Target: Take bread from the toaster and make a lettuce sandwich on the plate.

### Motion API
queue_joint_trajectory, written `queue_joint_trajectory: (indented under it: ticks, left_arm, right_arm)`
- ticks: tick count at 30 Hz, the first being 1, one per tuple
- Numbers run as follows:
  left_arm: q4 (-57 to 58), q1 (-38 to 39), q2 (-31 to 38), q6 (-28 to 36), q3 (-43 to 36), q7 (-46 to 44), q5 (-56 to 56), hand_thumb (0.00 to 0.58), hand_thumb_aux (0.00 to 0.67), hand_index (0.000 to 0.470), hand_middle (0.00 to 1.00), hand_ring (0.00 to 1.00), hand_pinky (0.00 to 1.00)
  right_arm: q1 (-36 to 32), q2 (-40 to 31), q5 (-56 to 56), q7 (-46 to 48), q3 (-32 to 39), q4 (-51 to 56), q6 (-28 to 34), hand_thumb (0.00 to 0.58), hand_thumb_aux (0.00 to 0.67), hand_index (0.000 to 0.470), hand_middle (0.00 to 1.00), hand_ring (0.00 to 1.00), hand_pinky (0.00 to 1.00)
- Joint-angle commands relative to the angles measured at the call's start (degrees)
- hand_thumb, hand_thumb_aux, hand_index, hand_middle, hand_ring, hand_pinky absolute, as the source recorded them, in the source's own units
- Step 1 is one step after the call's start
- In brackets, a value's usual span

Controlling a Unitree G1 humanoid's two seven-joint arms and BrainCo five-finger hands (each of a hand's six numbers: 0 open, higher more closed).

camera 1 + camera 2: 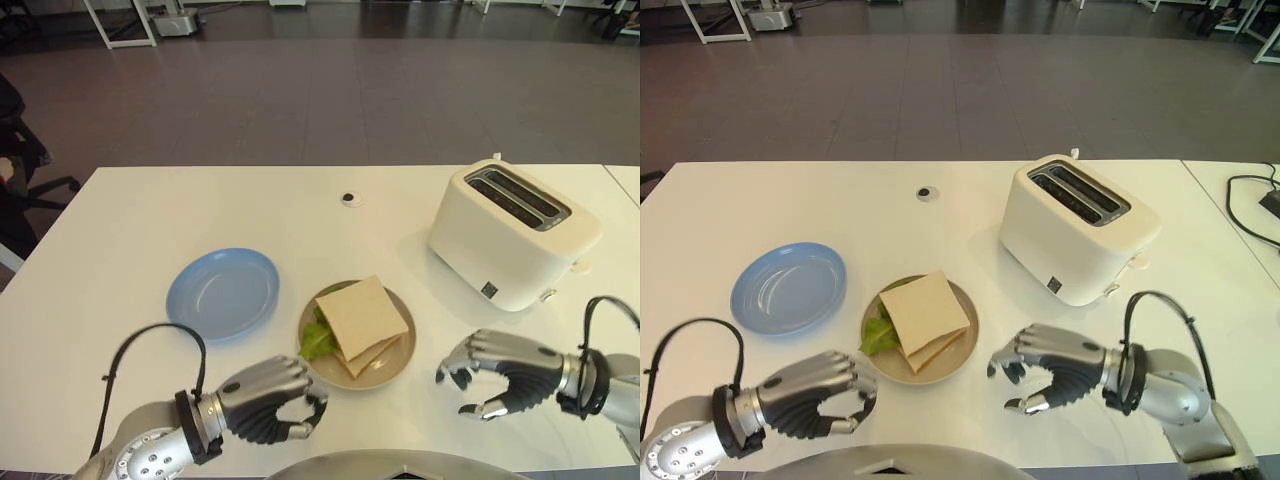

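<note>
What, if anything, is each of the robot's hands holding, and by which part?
Nothing. The left hand and right hand are both empty, fingers curled, apart from the sandwich on its plate.

floor (330,90) dk tile | white table (120,230) | blk chair (25,170) left | white frames (120,25) bk

blue plate (222,293) is seen lying flat on the white worktop (130,215) | small black round fitting (349,199) is set in the worktop behind and right of the blue plate | black cable (1232,205) is laid far right of the blue plate | dark chair (18,150) is seen left of it, off the worktop
</note>
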Motion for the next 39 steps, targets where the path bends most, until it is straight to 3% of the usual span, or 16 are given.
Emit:
queue_joint_trajectory:
  ticks: [1,6,9,12,17,23,26,29,30,32,33,34,35,37,38,39]
  left_arm:
    - [1.85,2.98,0.05,-0.88,-0.86,0.00,7.11,0.580,0.670,0.470,1.00,1.00,1.00]
    - [11.90,-7.07,-6.24,-2.71,-5.06,15.83,29.79,0.580,0.670,0.470,1.00,1.00,1.00]
    - [17.43,-12.27,-10.44,-2.03,-8.86,26.06,39.10,0.580,0.670,0.470,1.00,1.00,1.00]
    - [21.90,-19.72,-12.36,-0.32,-11.42,30.75,44.61,0.580,0.670,0.470,1.00,1.00,1.00]
    - [34.88,-39.19,-17.14,2.41,-14.44,34.10,45.84,0.580,0.670,0.470,1.00,1.00,1.00]
    - [65.99,-61.66,-22.54,2.00,-19.58,43.00,44.02,0.580,0.670,0.470,1.00,1.00,1.00]
    - [74.09,-65.83,-23.28,1.87,-21.50,47.45,42.85,0.580,0.670,0.470,1.00,1.00,1.00]
    - [70.73,-64.77,-21.30,2.79,-23.47,50.50,43.99,0.580,0.670,0.470,1.00,1.00,1.00]
    - [66.11,-62.93,-19.86,3.54,-23.25,50.85,44.44,0.580,0.670,0.470,1.00,1.00,1.00]
    - [51.62,-55.71,-16.38,5.75,-20.84,49.55,44.19,0.580,0.670,0.470,1.00,1.00,1.00]
    - [41.68,-49.87,-14.64,6.56,-18.61,48.24,43.00,0.545,0.504,0.354,0.85,0.85,0.85]
    - [32.53,-43.82,-13.57,6.64,-16.07,47.23,40.15,0.526,0.465,0.326,0.75,0.75,0.75]
    - [24.45,-36.83,-13.42,4.76,-12.99,46.92,32.66,0.343,0.242,0.170,0.58,0.58,0.58]
    - [17.98,-27.70,-13.71,-0.07,-9.47,46.25,16.23,0.096,0.058,0.041,0.51,0.51,0.51]
    - [18.88,-24.84,-13.76,-3.76,-9.19,45.47,6.36,0.000,0.000,0.000,0.07,0.07,0.07]
    - [21.16,-23.60,-14.51,-5.97,-8.84,44.64,-0.06,0.000,0.000,0.000,0.00,0.00,0.00]
  right_arm:
    - [1.00,4.49,-14.04,-4.15,5.56,3.70,-2.56,0.580,0.670,0.470,1.00,1.00,1.00]
    - [-3.35,12.59,-37.20,-21.78,10.82,15.33,-2.44,0.580,0.670,0.470,1.00,1.00,1.00]
    - [-5.20,15.29,-44.14,-30.73,14.35,20.77,-0.28,0.580,0.670,0.470,1.00,1.00,1.00]
    - [-10.64,18.98,-45.78,-37.12,17.11,27.37,3.76,0.580,0.670,0.470,1.00,1.00,1.00]
    - [-26.09,23.47,-46.38,-44.69,20.04,41.79,10.25,0.580,0.670,0.470,1.00,1.00,1.00]
    - [-45.94,27.47,-46.05,-52.76,24.20,60.86,14.62,0.580,0.670,0.470,1.00,1.00,1.00]
    - [-51.71,29.04,-45.10,-55.74,25.92,66.53,14.48,0.580,0.670,0.470,1.00,1.00,1.00]
    - [-52.65,27.99,-43.76,-59.13,26.41,66.05,12.57,0.580,0.670,0.470,0.98,0.98,0.98]
    - [-51.60,26.97,-42.85,-59.99,25.90,63.73,11.38,0.580,0.670,0.470,0.89,0.89,0.89]
    - [-47.82,24.07,-40.47,-60.74,24.11,55.59,8.41,0.580,0.665,0.466,0.51,0.51,0.51]
    - [-44.27,21.94,-37.99,-59.73,22.57,48.39,6.32,0.460,0.365,0.256,0.31,0.31,0.31]
    - [-39.89,20.01,-32.37,-57.06,20.77,40.56,4.08,0.100,0.060,0.042,0.16,0.16,0.16]
    - [-34.23,17.21,-22.91,-53.18,19.67,31.69,2.41,0.000,0.000,0.000,0.00,0.00,0.00]
    - [-26.45,13.05,-7.57,-47.35,19.20,22.00,0.79,0.000,0.000,0.000,0.00,0.00,0.00]
    - [-23.99,11.96,-2.16,-45.17,18.89,21.42,0.54,0.000,0.000,0.000,0.00,0.00,0.00]
    - [-23.07,12.36,0.09,-44.56,17.52,23.00,0.43,0.000,0.000,0.000,0.00,0.00,0.00]
